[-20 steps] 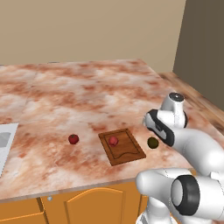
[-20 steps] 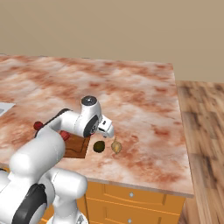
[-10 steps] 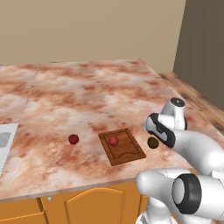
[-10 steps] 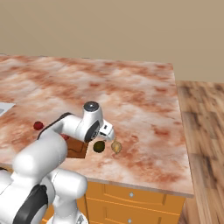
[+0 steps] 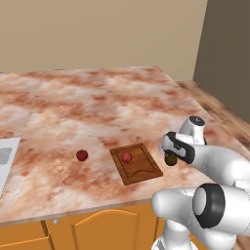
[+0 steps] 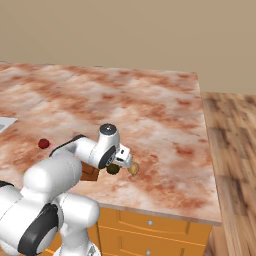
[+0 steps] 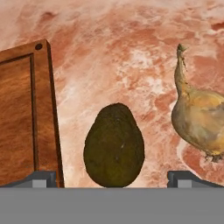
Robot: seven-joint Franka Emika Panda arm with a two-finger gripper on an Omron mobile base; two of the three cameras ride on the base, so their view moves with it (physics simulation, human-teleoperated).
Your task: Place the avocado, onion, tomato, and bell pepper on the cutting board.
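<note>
Hand view: claw (image 7: 112,177) spread open, tips above avocado (image 7: 114,146) | avocado on surface (image 7: 131,52), between cutting board (image 7: 24,118) and onion (image 7: 199,116), touching neither | likely light, firm, smooth-skinned, may roll | best pinched across widest middle | one red item (image 5: 127,157) on board

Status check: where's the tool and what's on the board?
Tool open, above the avocado on the counter. Onion close beside it. One red vegetable on the cutting board; another off it.
</note>
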